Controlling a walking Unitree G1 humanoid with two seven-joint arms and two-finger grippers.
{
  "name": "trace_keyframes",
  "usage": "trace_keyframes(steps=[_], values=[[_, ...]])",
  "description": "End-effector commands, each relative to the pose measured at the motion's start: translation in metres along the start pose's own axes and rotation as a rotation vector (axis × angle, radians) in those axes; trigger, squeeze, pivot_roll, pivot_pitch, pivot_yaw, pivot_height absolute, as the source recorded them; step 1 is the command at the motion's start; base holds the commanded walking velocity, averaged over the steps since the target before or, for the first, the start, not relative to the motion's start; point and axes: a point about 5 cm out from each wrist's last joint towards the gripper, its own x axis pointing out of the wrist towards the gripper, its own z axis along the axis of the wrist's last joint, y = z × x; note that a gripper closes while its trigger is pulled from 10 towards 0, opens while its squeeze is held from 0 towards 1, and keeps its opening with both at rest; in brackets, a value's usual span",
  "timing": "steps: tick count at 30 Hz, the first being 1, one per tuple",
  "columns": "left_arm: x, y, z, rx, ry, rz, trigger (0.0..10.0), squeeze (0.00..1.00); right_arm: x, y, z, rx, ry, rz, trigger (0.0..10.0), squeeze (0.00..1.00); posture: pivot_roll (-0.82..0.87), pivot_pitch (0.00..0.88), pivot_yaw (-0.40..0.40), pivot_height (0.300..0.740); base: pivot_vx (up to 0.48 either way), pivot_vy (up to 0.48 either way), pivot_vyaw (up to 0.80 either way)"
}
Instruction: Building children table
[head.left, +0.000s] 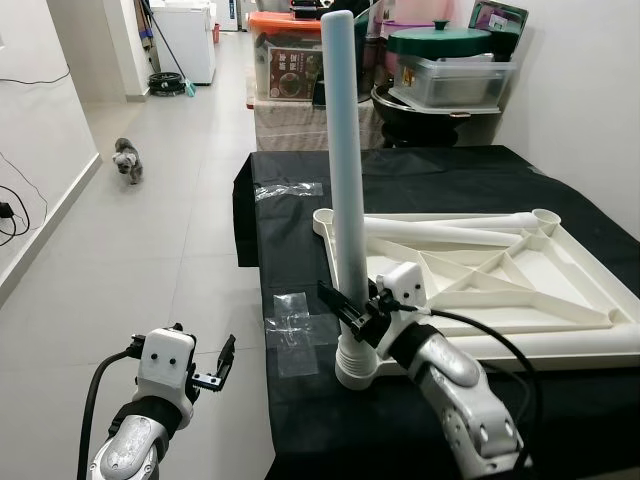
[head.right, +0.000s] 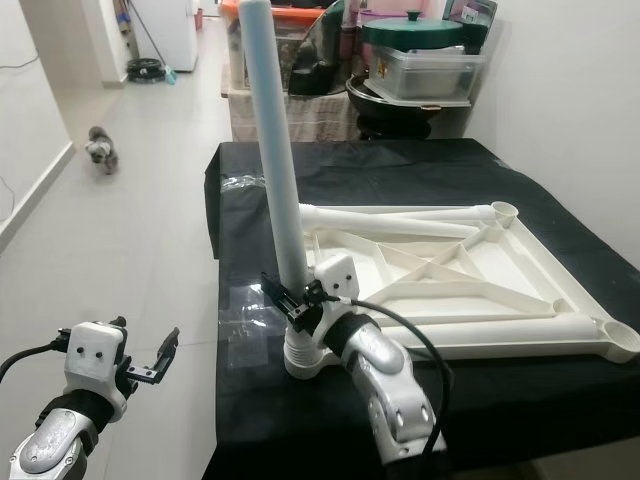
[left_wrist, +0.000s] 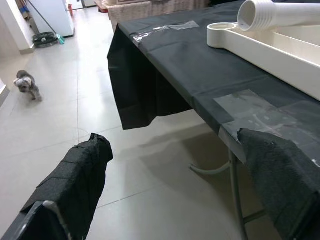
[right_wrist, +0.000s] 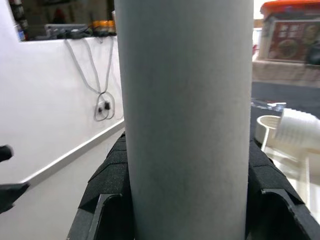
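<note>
Right gripper (head.left: 352, 318) fingers clenched on upright pale grey plastic leg tube (head.left: 345, 170), seated in corner socket of upturned white plastic table frame (head.left: 560, 300) on black-draped tabletop (head.left: 300, 420); left gripper (head.left: 215, 368) spread, idle over floor; risk: tilted tube cross-threads.

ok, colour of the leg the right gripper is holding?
Pale blue-grey table leg, clamped by the right gripper; clearest in the left eye view.

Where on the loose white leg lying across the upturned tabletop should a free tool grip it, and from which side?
Grip the loose white leg mid-shaft from above: it lies flat across the tabletop ribs, its round shaft exposed on top, its threaded end overhanging the rim.
</note>
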Motion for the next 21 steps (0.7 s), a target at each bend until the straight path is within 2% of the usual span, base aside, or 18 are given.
trace_keyframes(steps=[1, 4, 8, 10, 17, 21], values=[[-0.001, 0.001, -0.004, -0.012, 0.014, 0.001, 10.0, 0.0, -0.021, -0.026, -0.021, 0.08, 0.065, -0.226, 10.0, 0.0, 0.05, 0.0, -0.037, 0.74, 0.0, 0.0, 0.0], [0.001, 0.001, -0.003, -0.009, 0.01, 0.0, 10.0, 0.0, -0.025, -0.03, -0.013, 0.065, 0.007, -0.284, 10.0, 0.0, 0.05, 0.0, -0.036, 0.74, 0.0, 0.0, 0.0], [0.001, 0.002, -0.003, -0.009, 0.009, 0.0, 10.0, 0.0, -0.026, -0.029, -0.009, 0.048, 0.001, -0.316, 10.0, 0.0, 0.04, 0.0, -0.035, 0.74, 0.0, 0.0, 0.0], [0.001, 0.003, -0.004, -0.005, 0.011, 0.001, 10.0, 0.0, -0.03, -0.025, -0.002, 0.002, -0.041, -0.36, 10.0, 0.0, 0.05, 0.0, -0.033, 0.74, 0.0, 0.0, 0.0], [0.001, 0.004, -0.004, -0.002, 0.011, 0.003, 10.0, 0.0, -0.034, -0.018, 0.0, -0.038, -0.064, -0.37, 10.0, 0.0, 0.04, 0.0, -0.028, 0.74, 0.0, 0.0, 0.0], [0.004, 0.004, -0.002, -0.001, 0.005, 0.0, 10.0, 0.0, -0.025, -0.024, 0.016, -0.068, -0.122, -0.387, 10.0, 0.0, 0.04, 0.0, -0.017, 0.74, 0.0, 0.0, 0.0]])
